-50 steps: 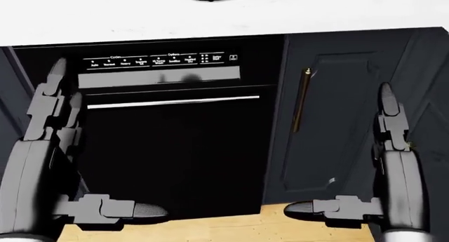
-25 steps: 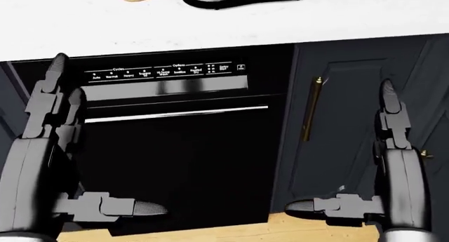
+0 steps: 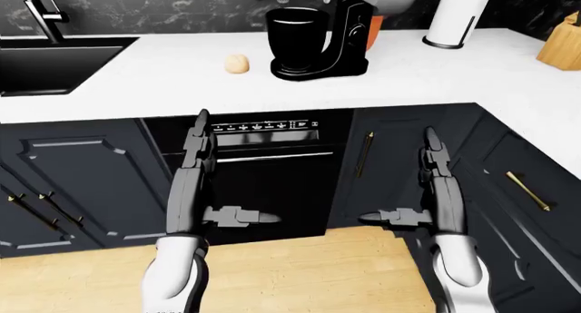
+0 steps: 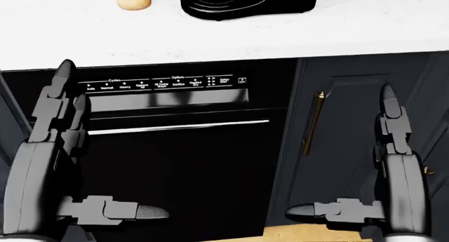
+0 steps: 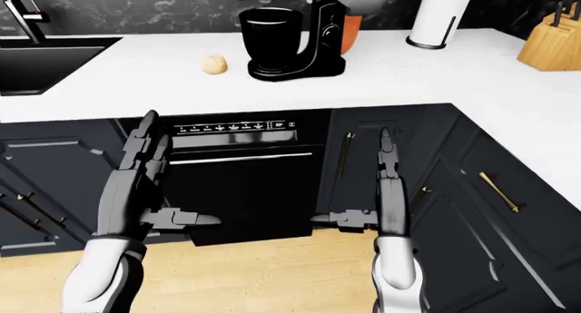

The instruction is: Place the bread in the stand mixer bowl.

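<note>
Small tan bread roll (image 3: 237, 63) beside black stand mixer bowl (image 3: 295, 30), white bench (image 3: 163, 81) mid-rear; left hand (image 3: 195, 180), right hand (image 3: 434, 184) spread, empty

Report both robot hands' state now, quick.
Left robot hand: open, empty.
Right robot hand: open, empty.
</note>
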Tool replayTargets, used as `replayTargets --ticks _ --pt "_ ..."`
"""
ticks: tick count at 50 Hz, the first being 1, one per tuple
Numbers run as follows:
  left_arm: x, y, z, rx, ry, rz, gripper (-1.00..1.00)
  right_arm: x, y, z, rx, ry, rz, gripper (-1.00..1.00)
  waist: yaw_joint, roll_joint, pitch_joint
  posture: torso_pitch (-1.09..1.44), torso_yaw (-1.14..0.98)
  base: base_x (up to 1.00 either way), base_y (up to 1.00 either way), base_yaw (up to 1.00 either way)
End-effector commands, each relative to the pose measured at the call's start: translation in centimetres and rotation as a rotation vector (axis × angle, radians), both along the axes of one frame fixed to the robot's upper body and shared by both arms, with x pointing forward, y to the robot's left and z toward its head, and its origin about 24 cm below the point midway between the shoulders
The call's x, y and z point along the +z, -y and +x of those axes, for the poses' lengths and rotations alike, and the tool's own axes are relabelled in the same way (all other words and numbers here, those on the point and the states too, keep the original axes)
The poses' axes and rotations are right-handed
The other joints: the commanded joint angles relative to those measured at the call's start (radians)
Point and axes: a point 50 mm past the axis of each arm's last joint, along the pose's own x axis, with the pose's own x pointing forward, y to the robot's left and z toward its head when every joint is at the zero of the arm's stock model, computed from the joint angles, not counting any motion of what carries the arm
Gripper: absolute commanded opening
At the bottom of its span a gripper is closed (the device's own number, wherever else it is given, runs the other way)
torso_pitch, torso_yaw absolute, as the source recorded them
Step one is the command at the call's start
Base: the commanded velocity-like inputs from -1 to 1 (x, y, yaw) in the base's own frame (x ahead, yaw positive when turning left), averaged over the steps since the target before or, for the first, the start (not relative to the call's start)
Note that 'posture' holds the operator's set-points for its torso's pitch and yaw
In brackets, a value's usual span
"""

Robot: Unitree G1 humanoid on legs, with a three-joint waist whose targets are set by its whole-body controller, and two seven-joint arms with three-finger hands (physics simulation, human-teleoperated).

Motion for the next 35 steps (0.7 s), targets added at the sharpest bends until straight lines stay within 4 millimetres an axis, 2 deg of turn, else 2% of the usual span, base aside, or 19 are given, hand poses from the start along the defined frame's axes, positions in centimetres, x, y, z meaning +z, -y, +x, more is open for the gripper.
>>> replayTargets --ticks 1,5,7,9,10,11,12,13,15,19,21,22,23,24,25,26,29,33,35 --pt "1.63 -0.25 -0.37 0.015 0.097 0.007 1.00 1.85 -0.54 0.00 0.026 0.101 -0.011 1.00 0.003 0.000 -0.012 0.00 0.00 0.27 0.00 0.00" --pt "1.62 -0.24 -0.34 0.015 0.097 0.007 1.00 1.83 -0.56 0.01 0.028 0.101 -0.010 1.00 -0.001 0.039 0.000 0.00 0.00 0.26 0.00 0.00" --pt "1.62 -0.22 -0.36 0.015 0.097 0.006 1.00 1.87 -0.59 0.00 0.028 0.102 -0.010 1.00 -0.007 0.065 0.000 0.00 0.00 0.26 0.00 0.00" --pt "1.58 -0.21 -0.36 0.015 0.097 0.007 1.00 1.88 -0.58 -0.02 0.028 0.102 -0.010 1.00 -0.012 0.109 -0.011 0.00 0.00 0.26 0.00 0.00" --pt "1.62 -0.21 -0.36 0.015 0.097 0.006 1.00 1.89 -0.58 -0.03 0.027 0.102 -0.011 1.00 -0.011 0.144 -0.024 0.00 0.00 0.27 0.00 0.00" --pt "1.64 -0.22 -0.36 0.016 0.097 0.006 1.00 1.90 -0.59 -0.02 0.028 0.102 -0.011 1.00 0.002 0.110 -0.015 0.00 0.00 0.27 0.00 0.00" --pt "1.61 -0.24 -0.37 0.016 0.097 0.006 1.00 1.89 -0.60 0.01 0.028 0.102 -0.011 1.00 0.002 0.123 -0.011 0.00 0.00 0.27 0.00 0.00" --pt "1.58 -0.24 -0.38 0.016 0.097 0.006 1.00 1.87 -0.61 0.02 0.029 0.101 -0.011 1.00 0.006 0.124 -0.005 0.00 0.00 0.27 0.00 0.00" --pt "1.57 -0.25 -0.39 0.016 0.097 0.006 1.00 1.87 -0.63 0.02 0.029 0.102 -0.011 1.00 0.013 0.112 -0.014 0.00 0.00 0.26 0.00 0.00" --pt "1.56 -0.24 -0.36 0.016 0.096 0.005 1.00 1.85 -0.62 0.03 0.028 0.101 -0.011 1.00 0.019 0.075 -0.004 0.00 0.00 0.27 0.00 0.00" --pt "1.52 -0.23 -0.36 0.015 0.096 0.005 1.00 1.84 -0.61 0.03 0.028 0.101 -0.011 1.00 0.023 0.047 -0.007 0.00 0.00 0.27 0.00 0.00" --pt "1.55 -0.23 -0.35 0.015 0.096 0.006 1.00 1.86 -0.62 0.03 0.028 0.102 -0.012 1.00 0.024 0.025 -0.011 0.00 0.00 0.27 0.00 0.00" --pt "1.53 -0.24 -0.33 0.015 0.096 0.005 1.00 1.86 -0.62 0.05 0.028 0.101 -0.013 1.00 0.022 -0.008 -0.023 0.00 0.00 0.27 0.00 0.00" --pt "1.51 -0.24 -0.31 0.015 0.095 0.005 1.00 1.86 -0.63 0.07 0.028 0.101 -0.013 1.00 0.015 -0.003 -0.025 0.00 0.00 0.26 0.00 0.00" --pt "1.53 -0.24 -0.31 0.015 0.095 0.005 1.00 1.85 -0.63 0.09 0.029 0.100 -0.013 1.00 0.007 0.007 -0.017 0.00 0.00 0.27 0.00 0.00" --pt "1.59 -0.23 -0.32 0.014 0.096 0.005 1.00 1.84 -0.61 0.10 0.028 0.100 -0.013 1.00 0.009 0.000 -0.008 0.00 0.00 0.27 0.00 0.00" --pt "1.53 -0.23 -0.29 0.014 0.095 0.005 1.00 1.78 -0.60 0.17 0.028 0.098 -0.013 1.00 -0.001 0.020 -0.012 0.00 0.00 0.27 0.00 0.00" --pt "1.54 -0.22 -0.32 0.015 0.095 0.005 1.00 1.76 -0.56 0.20 0.029 0.098 -0.016 1.00 -0.008 0.062 -0.001 0.00 0.00 0.27 0.00 0.00" --pt "1.61 -0.25 -0.31 0.015 0.097 0.005 1.00 1.81 -0.55 0.13 0.028 0.099 -0.017 1.00 -0.012 0.101 -0.008 0.00 0.00 0.27 0.00 0.00"
